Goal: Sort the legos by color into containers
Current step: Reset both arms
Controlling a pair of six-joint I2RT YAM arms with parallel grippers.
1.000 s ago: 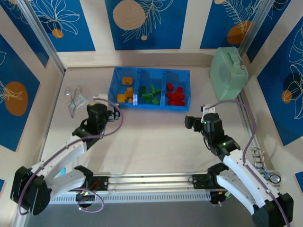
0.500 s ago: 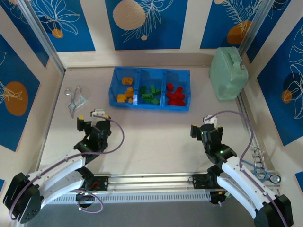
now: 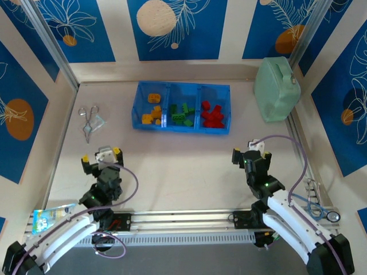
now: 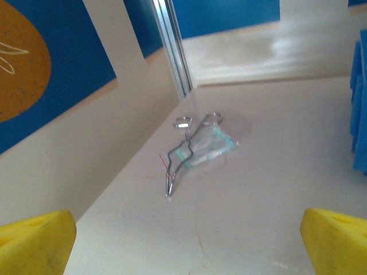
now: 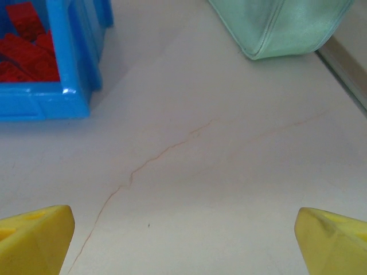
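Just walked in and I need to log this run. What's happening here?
Nothing is being held. The left end effector and right end effector are both open and empty above bare table, near their bases. Sorting looks done: the blue tray holds yellow-orange bricks in its left compartment, green bricks in the middle, red bricks in the right.

Left claw (image 3: 101, 154): spread wide, empty, raised over tabletop (image 3: 183, 172), well short of tray (image 3: 182, 131) and to its left. Right claw (image 3: 248, 152): spread wide, empty, well short of tray, slightly to its right. Arms: folded, elbows low.
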